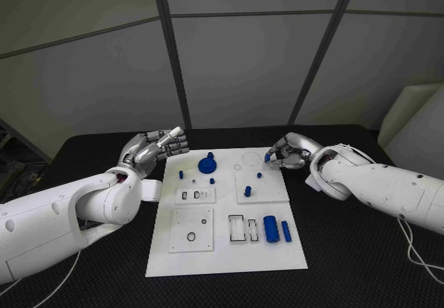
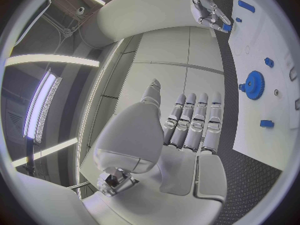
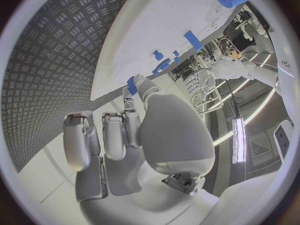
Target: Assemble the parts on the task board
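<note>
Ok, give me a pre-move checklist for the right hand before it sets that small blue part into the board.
1. Right hand holds a part: ok. A small blue piece sits pinched at its fingertips above the task board's far right corner.
2. Grip firmness: cannot tell; the fingers hide most of the piece.
3. Left hand out of the way: ok. It is empty, fingers apart, off the board's far left corner.
4. Blue gear seated on the board: ok, lying flat near the far edge.
5. Two blue cylinders waiting near the right edge: ok, untouched.
6. Which socket takes the held piece: cannot tell.
</note>
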